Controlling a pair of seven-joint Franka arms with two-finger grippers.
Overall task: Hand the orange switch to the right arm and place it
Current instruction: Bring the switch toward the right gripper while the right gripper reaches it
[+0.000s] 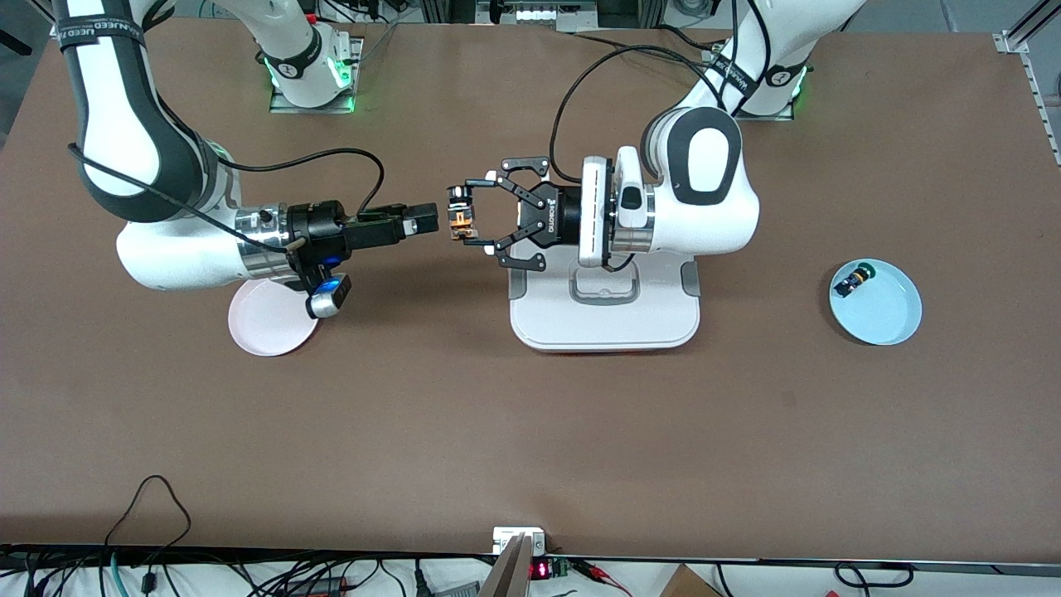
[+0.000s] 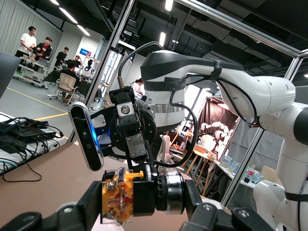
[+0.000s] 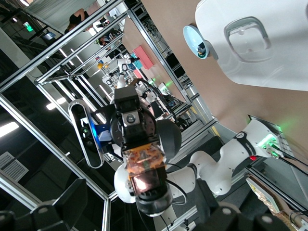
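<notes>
- Two arms meet in mid-air over the bare brown bench (image 1: 530, 431), claw facing claw, between the pink plate and the white tray.
- You see the left claw (image 1: 474, 218) reaching in from the left arm's end; its black linkage fingers (image 1: 479, 182) are clamped on the orange switch (image 1: 458, 220), one above it and one below.
- The orange switch hangs off the bench, held sideways. In the left wrist view its orange face (image 2: 117, 195) sits between the two linkage fingers, with a black-and-silver body beside it.
- The right claw (image 1: 433, 218) points straight at the switch and stops just short of it, not touching. It stands wide open.
- From the right wrist view you look straight at the switch (image 3: 144, 168) with the left arm's wrist directly past it.
- The pink plate (image 1: 269, 319) lies on the bench under the right arm's wrist, toward the right arm's end.
- The white tray (image 1: 605, 319) sits near the middle of the bench, partly under the left arm's wrist.
- The light blue plate (image 1: 883, 311) rests toward the left arm's end, well apart from both claws. On it lies a dark switch with a green cap (image 1: 854, 280), close to the rim.
</notes>
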